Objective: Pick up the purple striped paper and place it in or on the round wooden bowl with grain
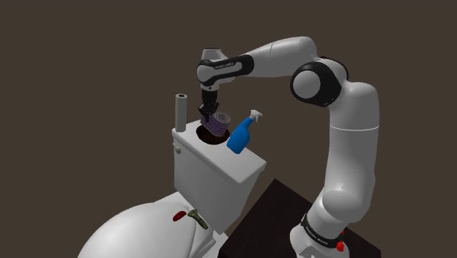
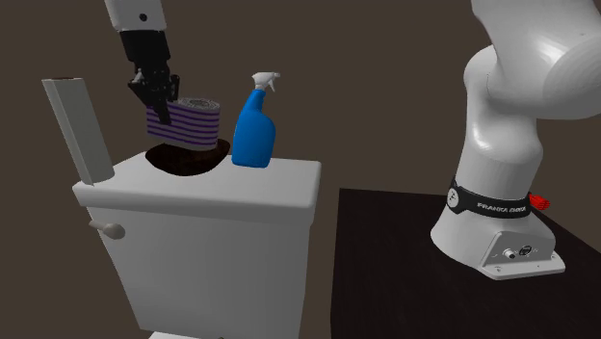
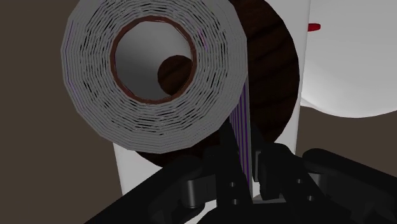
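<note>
Toward the second exterior view's left end of the toilet tank lid (image 2: 250, 183), a grey post (image 2: 77, 130) is standing. The black fingers (image 3: 270, 164) are pinching the loose end of the purple striped paper roll (image 2: 188, 120), holding it directly over the dark wooden bowl (image 2: 193, 162). A blue spray bottle (image 2: 253, 130) is standing just beside the bowl.

A white toilet tank lid (image 2: 241, 183) is used as the support. A round dark-brown wooden bowl (image 2: 193, 161) is set on it, approx. mid-lid. A blue spray bottle (image 2: 253, 130) is stood upright just beside the bowl; a grey post (image 2: 77, 130) is stood on the bowl's opp. side, nr the lid's end. Whether bottle & bowl touch can't be told.
</note>
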